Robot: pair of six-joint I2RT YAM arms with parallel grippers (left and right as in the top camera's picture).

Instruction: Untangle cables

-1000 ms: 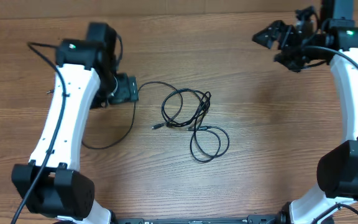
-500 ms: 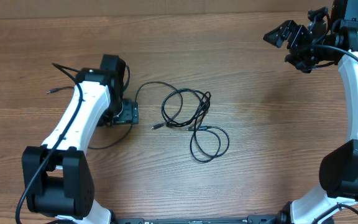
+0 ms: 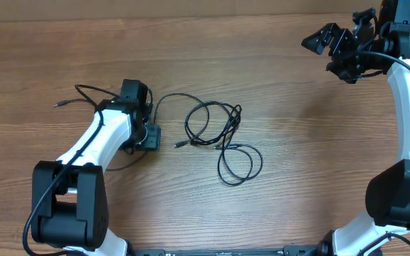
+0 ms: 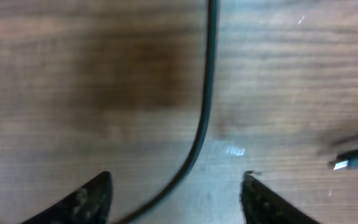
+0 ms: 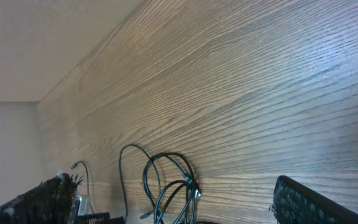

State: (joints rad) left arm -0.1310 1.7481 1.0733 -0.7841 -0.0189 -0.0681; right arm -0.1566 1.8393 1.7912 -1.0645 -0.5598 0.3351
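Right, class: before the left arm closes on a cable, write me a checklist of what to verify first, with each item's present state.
1. Left gripper open: ok, fingers apart in the wrist view.
2. Strand between its fingers: ok, one strand runs through the gap.
3. Nothing else in the gap: ok, the plug end lies outside it, off to one side.
4. Right gripper out of the way: ok, open, empty, far from the bundle.
5. Bundle untangled: not ok, its loops cross.
6. Fingers low enough over the table to catch the strand: cannot tell.
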